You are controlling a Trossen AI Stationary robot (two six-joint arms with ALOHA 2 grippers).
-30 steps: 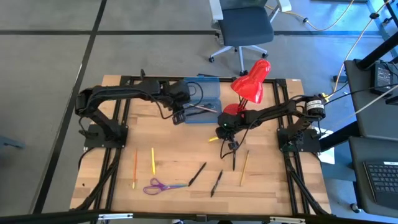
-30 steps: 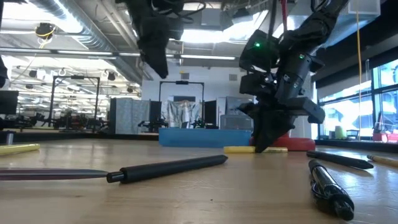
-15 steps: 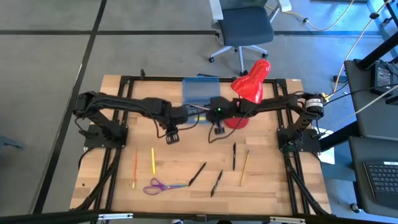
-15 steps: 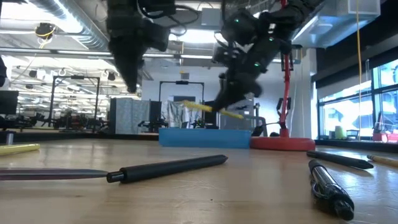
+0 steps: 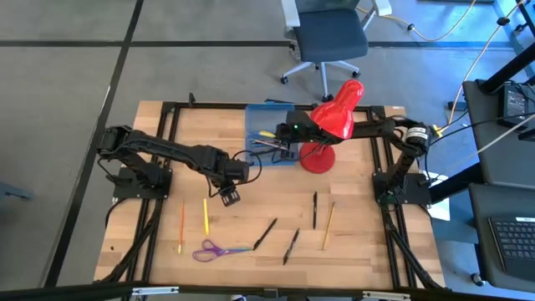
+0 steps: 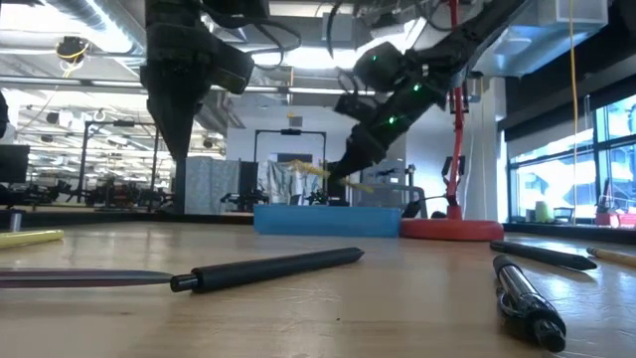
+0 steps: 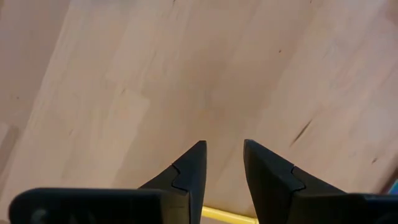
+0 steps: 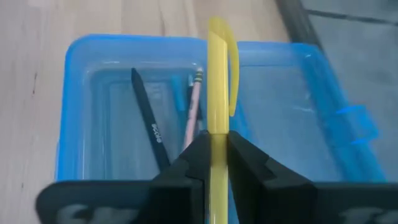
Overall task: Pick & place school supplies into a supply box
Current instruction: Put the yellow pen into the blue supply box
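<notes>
The translucent blue supply box (image 5: pixel 269 134) lies open at the table's far edge (image 8: pixel 99 93); a black pen (image 8: pixel 149 134) and a pinkish pencil (image 8: pixel 193 109) lie inside it. My right gripper (image 5: pixel 282 140) hangs over the box, shut on a yellow pen (image 8: pixel 217 87). My left gripper (image 5: pixel 229 195) is open and empty, low over bare wood (image 7: pixel 224 163), near a yellow pencil (image 5: pixel 206 216). An orange pencil (image 5: pixel 180 226), purple scissors (image 5: pixel 213 250), three black pens (image 5: pixel 266 232) and a tan pencil (image 5: pixel 328 224) lie flat on the table. My right gripper pinches the yellow pen between its two fingers at the shaft (image 8: pixel 217 140); the clip end (image 8: pixel 231 74) sticks out ahead of the fingertips, along the fingers. The fingers slant down from the table's right side. The pen (image 6: pixel 320 172) is lifted clear and tilted above the box.
A red desk lamp (image 5: pixel 336 115) stands right of the box, its round base (image 5: pixel 316 157) on the table close under my right arm. A black pen (image 6: pixel 268 268) lies nearest the low camera. Bare wood lies between the box and the row of supplies.
My right gripper has lifted the yellow pen off the table beside the lamp base and carried it up and toward the far edge, over the box. My left gripper has drawn back from the box toward the near-left and come lower over the table.
</notes>
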